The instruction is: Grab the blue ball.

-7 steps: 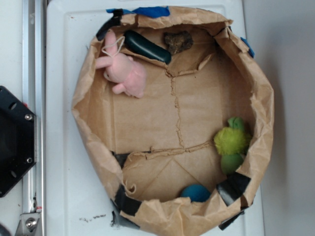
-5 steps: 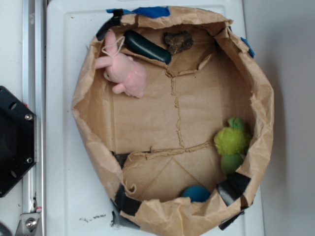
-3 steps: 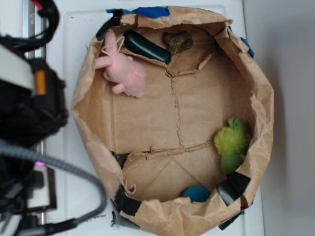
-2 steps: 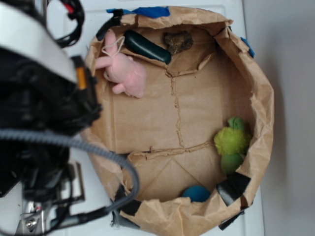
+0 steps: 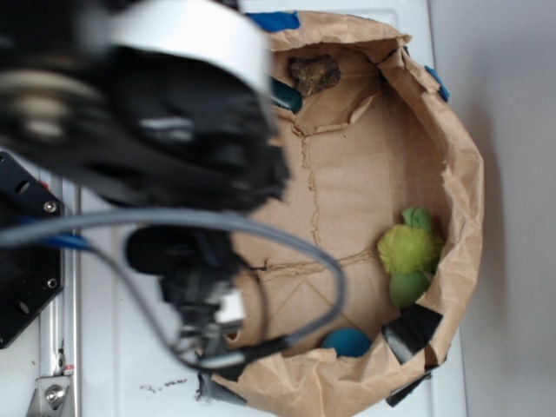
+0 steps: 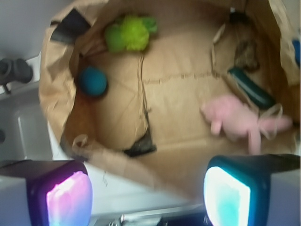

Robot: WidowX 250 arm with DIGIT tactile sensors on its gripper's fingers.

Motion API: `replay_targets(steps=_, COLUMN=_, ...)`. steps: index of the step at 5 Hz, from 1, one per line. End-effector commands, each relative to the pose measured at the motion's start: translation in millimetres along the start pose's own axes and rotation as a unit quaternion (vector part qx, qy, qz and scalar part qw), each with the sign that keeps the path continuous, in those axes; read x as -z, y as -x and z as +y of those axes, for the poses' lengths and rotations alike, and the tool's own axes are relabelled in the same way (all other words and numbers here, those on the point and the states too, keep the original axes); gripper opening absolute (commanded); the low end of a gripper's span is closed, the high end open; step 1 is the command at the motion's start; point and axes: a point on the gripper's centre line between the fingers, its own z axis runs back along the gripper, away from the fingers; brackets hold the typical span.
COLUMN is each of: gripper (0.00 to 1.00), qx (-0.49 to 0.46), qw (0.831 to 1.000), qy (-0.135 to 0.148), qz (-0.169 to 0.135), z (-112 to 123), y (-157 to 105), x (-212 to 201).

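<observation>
The blue ball (image 5: pixel 347 340) lay on the floor of the brown paper bag (image 5: pixel 456 165), hard against the bag's wall at the bottom of the exterior view; the rolled paper rim hid its lower edge there. In the wrist view the ball (image 6: pixel 92 81) showed whole, tucked into a fold of the bag's wall, with nothing lying on top of it.

Closest neighbour was the yellow-green plush toy (image 5: pixel 410 252), also against the wall, near the ball but not touching it. A strip of black tape (image 5: pixel 412 330) on the rim sat between the two in the exterior view. A pink plush animal (image 6: pixel 235 117), a dark green oblong object (image 6: pixel 251 88) and a brown lump (image 5: pixel 314 73) lay on the opposite side of the bag, well apart from the ball. In the exterior view the arm covered the pink plush and most of the oblong.

The robot arm (image 5: pixel 174 122), blurred, filled the upper left of the exterior view and overhung that side of the bag; a grey cable (image 5: pixel 287 252) looped from it across the bag floor short of the ball.

The gripper (image 6: pixel 148 193) was over the bag's rim, on the side away from the yellow-green plush. Its two fingertips (image 6: pixel 68 197) stood wide apart at the bottom corners of the wrist view, with nothing between them. The ball was well apart from the gripper, and bare paper floor lay between them.
</observation>
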Motion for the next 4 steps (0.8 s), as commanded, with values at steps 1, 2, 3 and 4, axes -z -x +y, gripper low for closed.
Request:
replay_targets(steps=1, gripper=1.00, qx=0.048, qw=0.998, qy=-0.016, qz=-0.038, z=0, y=-35, x=2)
replay_targets(steps=2, gripper=1.00, qx=0.152, qw=0.986, qy=-0.032, qz=-0.064, z=-1, y=-33, x=10)
replay_targets(steps=3, gripper=1.00, qx=0.264, qw=0.960, qy=0.006, qz=-0.091, z=-9, y=-31, x=16)
replay_targets(steps=4, gripper=1.00, qx=0.348, qw=0.931, qy=-0.008, qz=-0.113, z=-7, y=-34, x=19)
